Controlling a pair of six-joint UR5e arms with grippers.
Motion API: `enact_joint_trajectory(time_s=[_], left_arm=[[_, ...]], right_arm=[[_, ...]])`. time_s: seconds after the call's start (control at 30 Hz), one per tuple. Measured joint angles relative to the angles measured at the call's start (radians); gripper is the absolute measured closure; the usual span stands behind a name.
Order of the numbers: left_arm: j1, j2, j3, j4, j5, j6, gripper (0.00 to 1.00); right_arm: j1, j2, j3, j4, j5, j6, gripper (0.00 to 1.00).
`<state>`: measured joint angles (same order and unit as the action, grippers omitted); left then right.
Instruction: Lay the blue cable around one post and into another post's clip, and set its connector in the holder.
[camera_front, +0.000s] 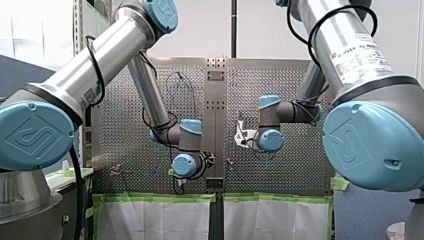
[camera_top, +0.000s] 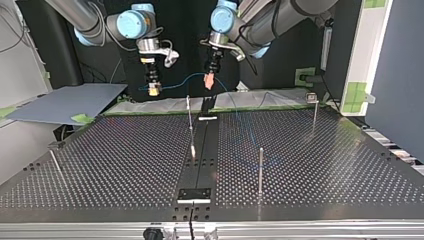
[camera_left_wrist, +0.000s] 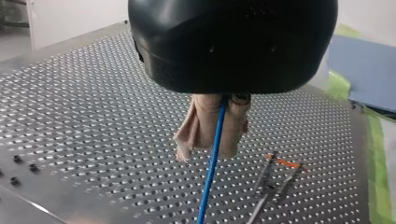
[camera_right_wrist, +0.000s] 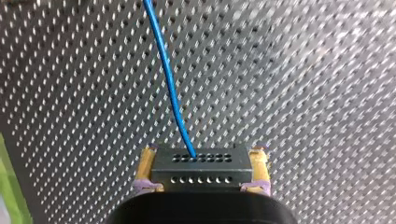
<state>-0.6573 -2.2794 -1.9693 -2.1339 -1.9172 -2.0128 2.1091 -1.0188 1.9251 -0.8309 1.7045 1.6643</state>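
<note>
Closest in the right wrist view, my right gripper has its yellow pads clamped on the grey perforated metal connector. The thin blue cable runs straight ahead from it.

In the left wrist view, my left gripper pinches that cable between closed beige pads.

In the top view, the cable spans sideways between both grippers. The slim metal post stands just in front of that span, nearer my left gripper.

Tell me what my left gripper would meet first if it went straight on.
Probably the perforated table: the left gripper, shut on the blue cable, points down at it; only that cable hangs ahead.
</note>
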Motion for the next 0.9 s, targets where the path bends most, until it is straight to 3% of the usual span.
enact_joint_trajectory(time_s=[0.53, 0.73, 0.9], left_arm=[[0.001, -0.042, 0.069, 0.009, -0.002, 0.023, 1.0], [-0.002, -0.085, 0.108, -0.014, 0.013, 0.038, 1.0], [-0.004, -0.126, 0.13, -0.01, 0.017, 0.044, 1.0]], right_arm=[[-0.126, 0.136, 0.0, -0.1, -0.047, 0.023, 0.95], [-0.142, 0.185, 0.0, -0.124, -0.048, 0.03, 0.95], [-0.154, 0.196, -0.002, -0.136, -0.048, 0.031, 0.95]])
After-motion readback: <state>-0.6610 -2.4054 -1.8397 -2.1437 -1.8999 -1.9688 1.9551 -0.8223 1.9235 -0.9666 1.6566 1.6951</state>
